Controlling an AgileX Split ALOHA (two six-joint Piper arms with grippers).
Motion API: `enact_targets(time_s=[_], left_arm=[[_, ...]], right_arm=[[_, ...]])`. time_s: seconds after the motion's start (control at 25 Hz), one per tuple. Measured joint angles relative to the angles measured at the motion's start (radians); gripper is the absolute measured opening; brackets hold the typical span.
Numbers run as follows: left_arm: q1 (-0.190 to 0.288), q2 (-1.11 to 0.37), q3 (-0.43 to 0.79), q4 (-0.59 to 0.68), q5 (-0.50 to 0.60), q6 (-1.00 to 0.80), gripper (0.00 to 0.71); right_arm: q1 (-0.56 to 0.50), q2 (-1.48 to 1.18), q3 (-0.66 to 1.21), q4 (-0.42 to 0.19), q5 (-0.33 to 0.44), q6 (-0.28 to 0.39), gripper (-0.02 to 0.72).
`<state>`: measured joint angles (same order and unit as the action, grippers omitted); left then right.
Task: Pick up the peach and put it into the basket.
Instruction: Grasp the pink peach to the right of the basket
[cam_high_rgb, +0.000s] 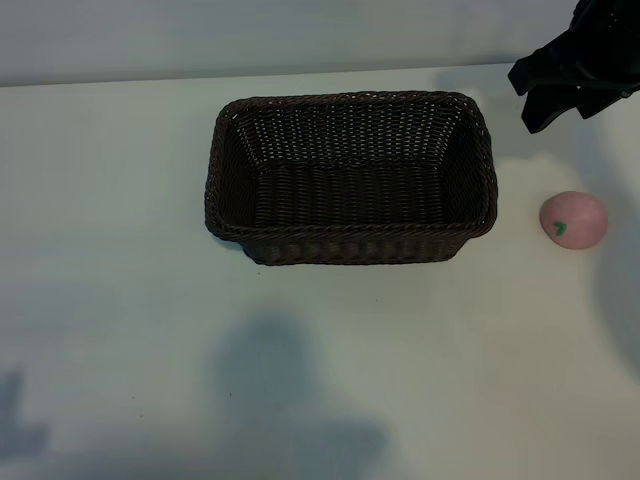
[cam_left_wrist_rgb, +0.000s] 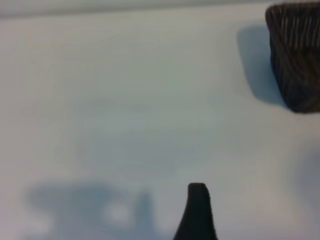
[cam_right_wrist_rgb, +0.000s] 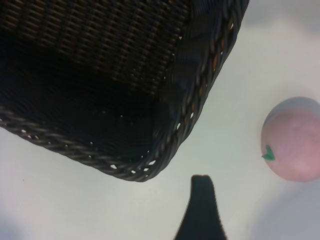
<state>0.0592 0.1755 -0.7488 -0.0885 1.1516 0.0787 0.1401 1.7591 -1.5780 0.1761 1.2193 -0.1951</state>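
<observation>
Here, the peach (cam_high_rgb: 573, 220), a small, smooth, pale-pink ball with a green mark, is lying near the right edge of the white tabletop (cam_high_rgb: 120, 200), just beside the basket (cam_high_rgb: 350, 245), a dark-brown woven wicker rectangle with rounded corners and a braided rim. The right hand (cam_high_rgb: 562, 88) is hovering released, angled downward, near the tabletop's far right corner. The left hand (cam_left_wrist_rgb: 198, 212) is released, grasping nothing.

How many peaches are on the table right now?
1. The peach sits on the table to the right of the basket, outside it. None lies inside.
</observation>
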Motion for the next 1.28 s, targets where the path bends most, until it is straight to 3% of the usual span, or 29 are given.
enact_targets(time_s=[0.48, 0.76, 0.96, 1.28], left_arm=[[0.0, -0.03, 0.225, -0.003, -0.015, -0.006, 0.597], [0.0, -0.073, 0.24, -0.003, -0.066, -0.007, 0.597], [0.0, -0.074, 0.24, -0.003, -0.066, -0.005, 0.597], [0.0, -0.167, 0.24, -0.003, -0.065, -0.005, 0.597]], right_arm=[[0.0, 0.0, 0.0, 0.0, 0.0, 0.0, 0.549], [0.0, 0.0, 0.0, -0.014, -0.002, -0.001, 0.549], [0.0, 0.0, 0.0, -0.019, -0.044, 0.002, 0.549], [0.0, 0.066, 0.0, -0.124, -0.122, 0.134, 0.549]])
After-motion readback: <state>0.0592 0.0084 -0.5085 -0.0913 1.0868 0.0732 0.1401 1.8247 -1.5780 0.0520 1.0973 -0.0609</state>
